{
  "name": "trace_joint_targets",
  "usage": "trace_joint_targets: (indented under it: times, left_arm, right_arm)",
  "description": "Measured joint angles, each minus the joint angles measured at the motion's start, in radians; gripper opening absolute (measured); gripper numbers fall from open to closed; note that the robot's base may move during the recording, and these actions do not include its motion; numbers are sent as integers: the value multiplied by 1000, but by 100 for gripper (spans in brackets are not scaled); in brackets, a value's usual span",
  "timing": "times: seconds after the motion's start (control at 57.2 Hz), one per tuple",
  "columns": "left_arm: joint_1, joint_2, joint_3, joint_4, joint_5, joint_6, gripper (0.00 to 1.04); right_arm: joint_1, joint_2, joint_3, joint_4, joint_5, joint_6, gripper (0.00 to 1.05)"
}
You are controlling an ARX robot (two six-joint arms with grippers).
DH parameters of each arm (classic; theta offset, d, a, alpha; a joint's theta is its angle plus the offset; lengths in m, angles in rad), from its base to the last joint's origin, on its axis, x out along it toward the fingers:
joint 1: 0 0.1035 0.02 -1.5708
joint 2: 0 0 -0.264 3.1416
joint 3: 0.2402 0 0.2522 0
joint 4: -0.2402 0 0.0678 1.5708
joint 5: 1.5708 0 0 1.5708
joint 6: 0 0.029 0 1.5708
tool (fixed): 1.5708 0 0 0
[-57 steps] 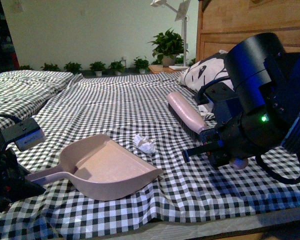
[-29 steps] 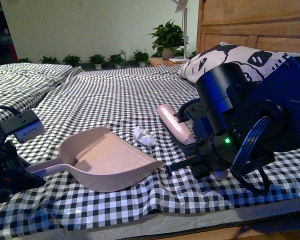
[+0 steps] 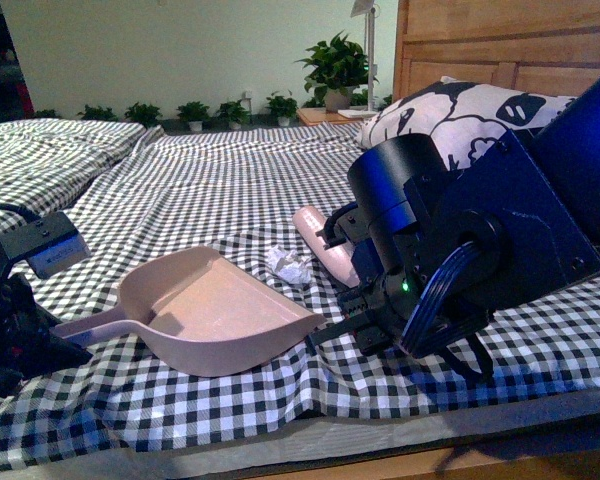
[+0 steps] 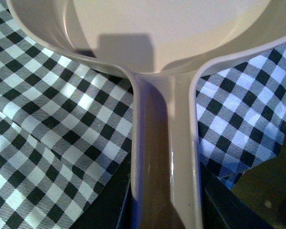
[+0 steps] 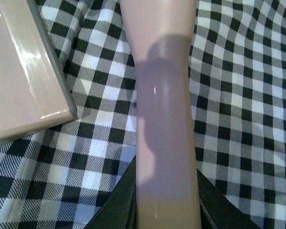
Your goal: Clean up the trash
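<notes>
The trash, a small crumpled white paper wad (image 3: 290,266), lies on the checked bedspread just past the open mouth of the pink dustpan (image 3: 215,315). My left gripper (image 4: 164,202) is shut on the dustpan's handle (image 4: 164,143), at the left in the front view (image 3: 60,335). The pink brush (image 3: 318,245) lies slanted right beside the wad, on its right. My right gripper (image 5: 167,202) is shut on the brush's handle (image 5: 164,105). The bulky right arm (image 3: 460,260) hides that grip in the front view. A corner of the dustpan (image 5: 19,71) shows in the right wrist view.
A black-and-white patterned pillow (image 3: 460,110) leans on the wooden headboard (image 3: 500,45) at the back right. Potted plants (image 3: 335,70) line the far wall. A heaped checked quilt lies at the left. The mattress's front edge (image 3: 280,440) runs close below the dustpan.
My right arm has swung left with the brush, bringing the brush head from well right of the wad to right beside it. Dustpan and left gripper have stayed put.
</notes>
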Motion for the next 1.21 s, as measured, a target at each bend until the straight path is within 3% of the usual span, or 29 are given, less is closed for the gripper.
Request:
trace_joint_targets:
  times: [0.28, 0.507, 0.647, 0.821, 1.206]
  left_arm:
    - [0, 0, 0, 0, 0, 0, 28]
    - [0, 0, 0, 0, 0, 0, 28]
    - [0, 0, 0, 0, 0, 0, 28]
    - [0, 0, 0, 0, 0, 0, 28]
    - [0, 0, 0, 0, 0, 0, 28]
  right_arm:
    - [-6, 3, 66, -14, 22, -26, 19]
    - [-17, 72, 83, -11, 134, -79, 19]
    - [-17, 119, 93, -29, 148, -86, 19]
    - [-1, 126, 131, -106, 133, -69, 19]
    - [42, 97, 187, -274, -36, 4, 19]
